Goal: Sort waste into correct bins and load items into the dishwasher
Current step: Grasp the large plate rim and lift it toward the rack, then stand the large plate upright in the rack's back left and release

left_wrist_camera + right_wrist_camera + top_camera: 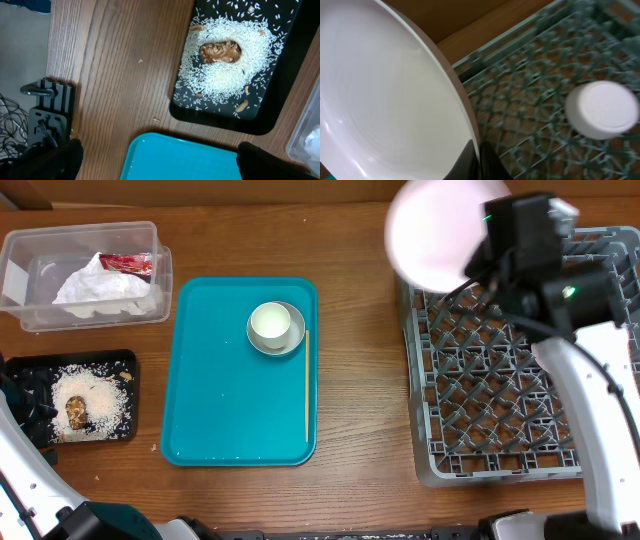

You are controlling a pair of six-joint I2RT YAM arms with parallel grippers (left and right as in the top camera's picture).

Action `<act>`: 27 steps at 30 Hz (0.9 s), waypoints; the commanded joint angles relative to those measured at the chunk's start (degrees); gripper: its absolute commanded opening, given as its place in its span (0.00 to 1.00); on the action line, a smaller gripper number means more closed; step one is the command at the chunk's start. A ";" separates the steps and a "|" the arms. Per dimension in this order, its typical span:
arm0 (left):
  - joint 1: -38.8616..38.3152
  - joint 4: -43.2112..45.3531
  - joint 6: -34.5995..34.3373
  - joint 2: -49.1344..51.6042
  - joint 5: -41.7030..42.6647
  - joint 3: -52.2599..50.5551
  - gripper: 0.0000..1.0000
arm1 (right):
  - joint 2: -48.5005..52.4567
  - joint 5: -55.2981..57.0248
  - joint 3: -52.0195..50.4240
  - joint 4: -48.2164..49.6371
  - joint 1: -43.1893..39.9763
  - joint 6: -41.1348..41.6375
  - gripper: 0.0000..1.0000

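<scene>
The whole table (360,480) is viewed from directly above, at a distance. The left wrist view is directed down, close, at the black tray (280,120) and a teal tray (175,160) corner near the table's left edge. The right wrist view is set very close to a plate (380,100), with the rack (530,100) blurred behind. Both areas are also covered from overhead.

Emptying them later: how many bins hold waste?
2: a clear tub at the back left holding napkin and wrapper; a black tray in front of it holding rice. None seems hidden.
</scene>
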 commanded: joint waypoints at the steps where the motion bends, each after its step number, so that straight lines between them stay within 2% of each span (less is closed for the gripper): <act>1: 0.15 -0.09 -1.01 0.13 -0.22 -0.24 1.00 | 3.56 6.01 -0.17 1.42 -4.63 -0.59 0.04; 10: 0.15 -0.11 -1.01 0.13 -0.24 -0.24 1.00 | 12.41 16.96 -0.17 5.46 -6.01 -0.61 0.04; 18: 0.15 -0.11 -1.01 0.13 -0.22 -0.24 1.00 | 17.42 14.36 -0.17 5.20 -5.86 -0.57 0.04; 27: 0.15 -0.11 -1.01 0.13 -0.22 -0.24 1.00 | 17.62 6.29 -0.44 5.77 -5.53 -0.57 0.04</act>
